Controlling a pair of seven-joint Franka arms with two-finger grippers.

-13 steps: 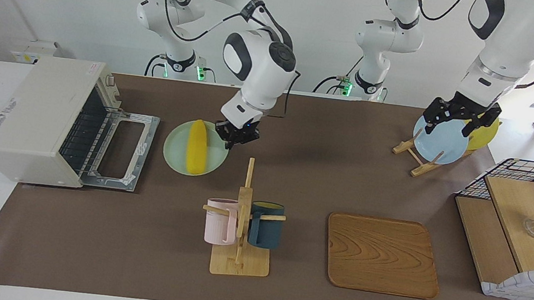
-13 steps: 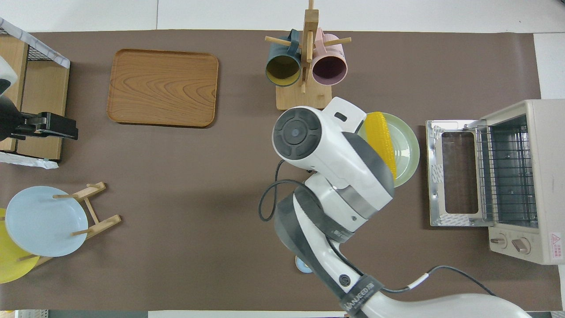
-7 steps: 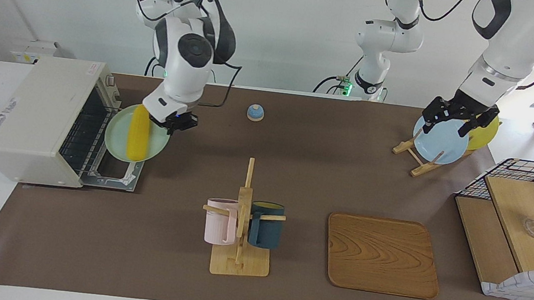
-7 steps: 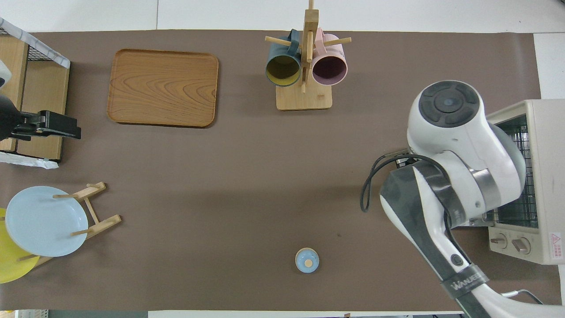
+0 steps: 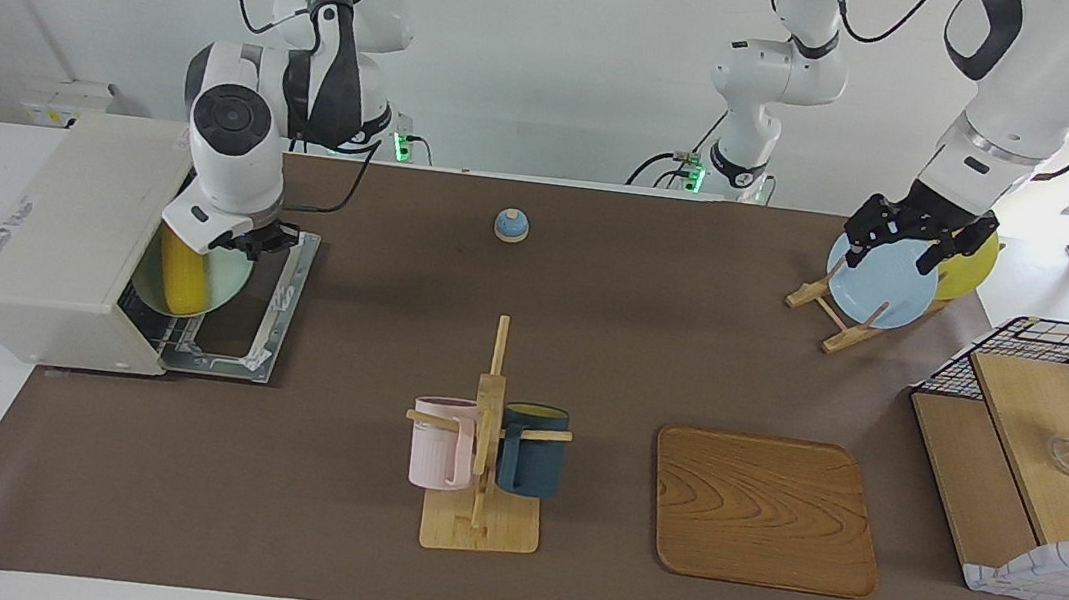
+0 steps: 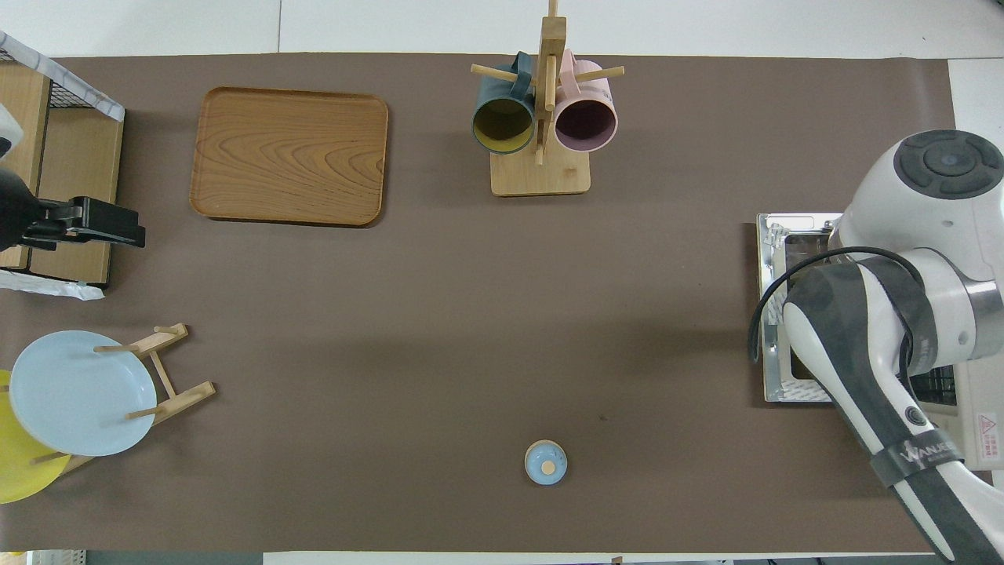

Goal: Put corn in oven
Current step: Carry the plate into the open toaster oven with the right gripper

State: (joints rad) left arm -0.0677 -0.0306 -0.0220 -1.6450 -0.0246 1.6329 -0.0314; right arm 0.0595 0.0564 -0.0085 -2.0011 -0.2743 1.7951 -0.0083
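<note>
Clamped on the rim of a pale green plate (image 5: 219, 282), the right gripper (image 5: 258, 239) hovers over the lowered door (image 5: 278, 296) of the oven (image 5: 65, 226), at the right arm's end of the table (image 5: 590, 347). Its fingertips are closed down on the plate's edge, so the plate serves as a carrier: the corn (image 5: 178, 278) lies across it, just past the gripper toward the oven's mouth, and need not be pinched itself. The plate reaches from the gripper into the opening, with the corn's end toward the oven seeming to sit at the threshold, above the wire rack. Holding the plate by the edge that faces away from the oven keeps the wrist and fingers outside the cavity while the load goes in first. The door lies flat below the gripper, which leaves the opening free and gives the arm room to come in low. From overhead the right arm's body covers the plate and corn entirely, so only the door frame (image 6: 773, 314) shows beside it.

The left gripper (image 5: 914, 241) waits at the other end of the table, near a blue plate (image 5: 883, 284) standing in a wooden rack (image 5: 822, 298), its fingers spread and holding nothing.

Judging by this, the corn is at the oven's entrance but not yet settled inside; the plate probably needs to travel deeper and come to rest on the rack before the gripper lets go.
</note>
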